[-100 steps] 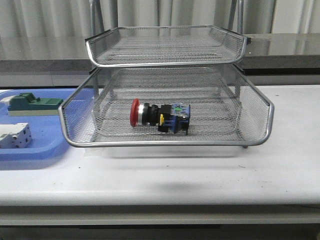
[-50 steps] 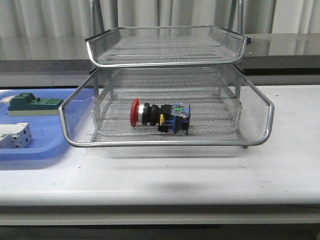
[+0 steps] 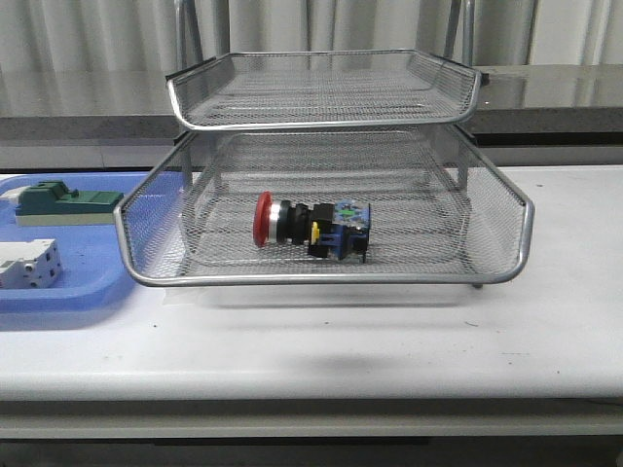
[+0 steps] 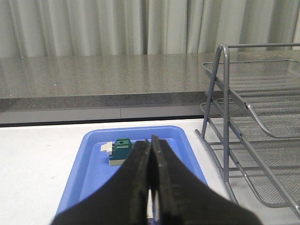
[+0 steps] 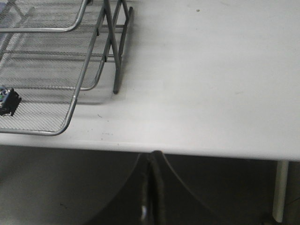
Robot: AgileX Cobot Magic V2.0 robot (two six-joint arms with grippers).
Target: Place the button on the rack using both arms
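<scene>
Lab: white table (image 3: 545, 341), grey curtains (image 4: 93, 28).

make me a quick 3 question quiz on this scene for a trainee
1. True or false: the button lies on its side in the rack.
2. Which way does the button's red head point in the front view? A) toward the blue tray B) away from it C) straight up
3. Fill in: the left gripper and right gripper both have their fingers ____.

Key
1. True; it lies in the lower of the two tiers that show.
2. A
3. shut, holding nothing.
</scene>
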